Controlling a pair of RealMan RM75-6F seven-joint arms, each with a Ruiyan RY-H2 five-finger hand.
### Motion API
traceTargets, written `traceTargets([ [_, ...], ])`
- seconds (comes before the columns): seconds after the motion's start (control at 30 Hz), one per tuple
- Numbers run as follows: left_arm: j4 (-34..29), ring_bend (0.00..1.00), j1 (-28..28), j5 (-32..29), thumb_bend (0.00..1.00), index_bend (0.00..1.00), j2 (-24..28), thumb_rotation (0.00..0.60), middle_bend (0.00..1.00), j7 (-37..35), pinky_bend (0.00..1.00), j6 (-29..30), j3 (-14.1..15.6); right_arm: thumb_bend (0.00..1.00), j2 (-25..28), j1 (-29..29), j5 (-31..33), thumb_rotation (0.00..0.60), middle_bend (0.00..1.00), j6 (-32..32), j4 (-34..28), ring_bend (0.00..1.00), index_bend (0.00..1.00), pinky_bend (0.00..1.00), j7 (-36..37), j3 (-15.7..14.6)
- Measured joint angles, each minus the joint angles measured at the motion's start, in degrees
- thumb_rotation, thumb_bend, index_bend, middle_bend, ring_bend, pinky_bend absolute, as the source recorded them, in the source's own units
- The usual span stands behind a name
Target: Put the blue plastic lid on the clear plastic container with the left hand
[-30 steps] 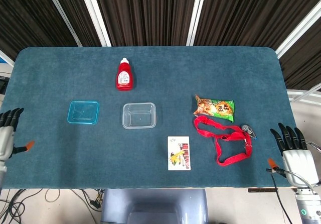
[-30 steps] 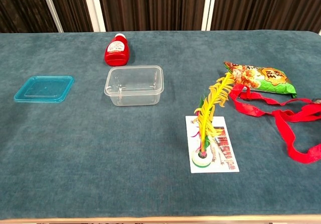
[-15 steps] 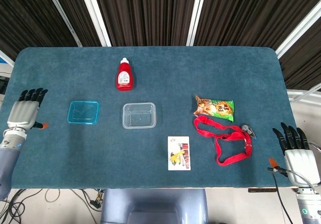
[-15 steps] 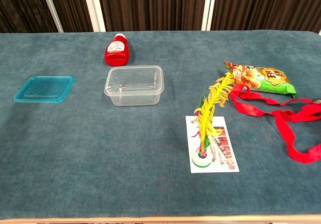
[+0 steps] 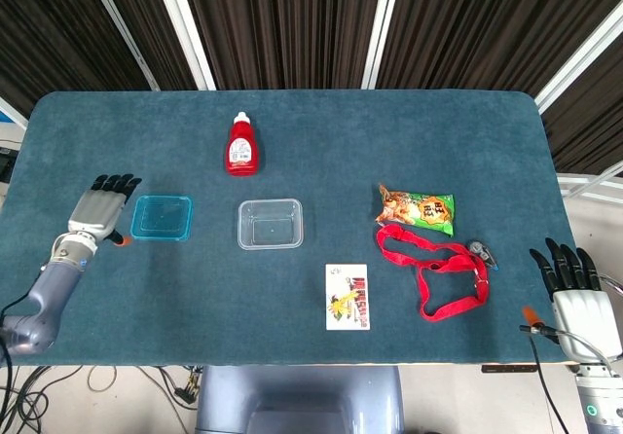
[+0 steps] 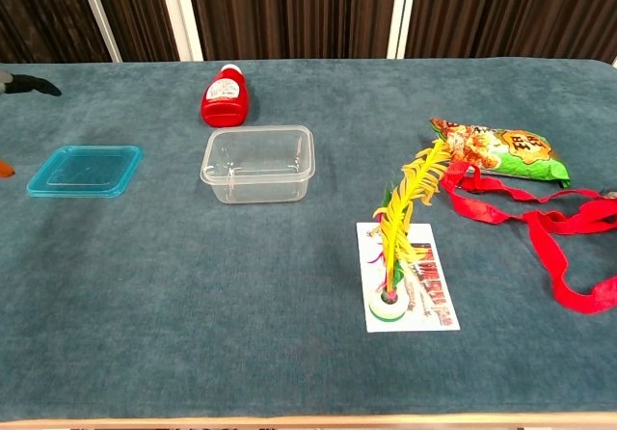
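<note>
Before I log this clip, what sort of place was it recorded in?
Probably a lab or staged test bench, not a home: a blue felt-covered table, dark curtains with white posts behind, loose cables below, and unrelated props laid apart.

Snack bag (image 6: 503, 148) print too blurred to read, card (image 5: 348, 297) lettering illegible, red bottle (image 5: 241, 145) label unreadable, no legible text.

This looks like a robot test room. A tabletop (image 5: 409, 123) with blue cloth stands before dark curtains (image 5: 282, 25), and cables (image 5: 58, 380) lie on the floor.
</note>
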Motion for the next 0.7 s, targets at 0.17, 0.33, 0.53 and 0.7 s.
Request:
traceTargets([
  [0.17, 1.16, 0.00, -2.48, -2.04, 0.05, 0.00, -1.78, 0.600, 0.00, -0.08, 0.01, -3.01, 0.01, 0.27, 0.03, -0.06, 0.07, 0.600, 0.00, 0.11, 0.07, 0.03, 0.14, 0.00, -0.03, 0.06],
  [0.33, 2.23, 0.00, -4.05, -3.32, 0.05, 0.00, -3.21, 0.600, 0.00, 1.82, 0.01, -3.71, 0.93, 0.27, 0.10, -0.07, 0.10, 0.600, 0.00, 0.02, 0.03, 0.03, 0.14, 0.00, 0.00, 0.05],
  [0.53, 4.12, 0.00, -6.42, -6.45, 0.05, 0.00, -5.24, 0.600, 0.00, 3.52, 0.01, -5.43, 1.65, 0.27, 0.07, -0.07, 0.11, 0.600, 0.00, 0.01, 0.03, 0.03, 0.14, 0.00, -0.10, 0.06],
  [0.7, 4.51, 0.00, -7.62, -7.97, 0.05, 0.00, -6.06, 0.600, 0.02, 4.94, 0.01, -5.83, 2.64, 0.27, 0.10, -0.08, 0.18, 0.600, 0.00, -0.03, 0.03, 0.03, 0.14, 0.00, -0.08, 0.08],
])
